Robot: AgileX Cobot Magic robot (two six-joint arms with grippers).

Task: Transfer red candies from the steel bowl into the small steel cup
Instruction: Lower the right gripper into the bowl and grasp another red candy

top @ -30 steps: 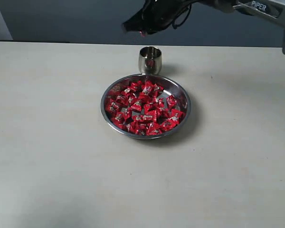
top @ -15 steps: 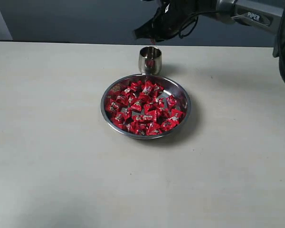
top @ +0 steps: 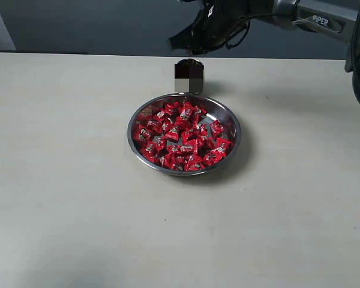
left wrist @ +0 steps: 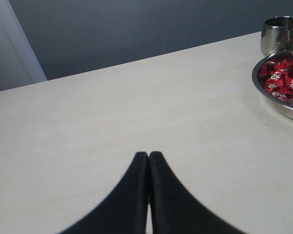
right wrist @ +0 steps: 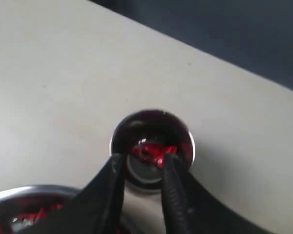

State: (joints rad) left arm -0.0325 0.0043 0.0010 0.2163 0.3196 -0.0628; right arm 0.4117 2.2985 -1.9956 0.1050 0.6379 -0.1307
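The steel bowl [top: 134, 123] sits mid-table, holding many red candies [top: 180, 138]. Just behind it stands the small steel cup [top: 189, 78]. My right gripper [top: 187, 45] hangs straight above the cup. In the right wrist view its jaws [right wrist: 142, 160] stand apart, open, over the cup's rim [right wrist: 118, 131]. A red candy [right wrist: 154, 153] lies inside the cup, close to one fingertip. My left gripper [left wrist: 149, 156] is shut and empty, well above bare table, far from the bowl [left wrist: 263, 90] and cup [left wrist: 279, 34]; it is out of the exterior view.
Pale tabletop [top: 66, 180] spreads wide on all sides of the bowl. The table's far edge runs just behind the cup, against a dark wall. The right arm [top: 312, 18] reaches in from the upper right.
The right gripper shifted right to a spot over the cup, then its jaws parted. The red candy seen at its tips earlier no longer shows there.
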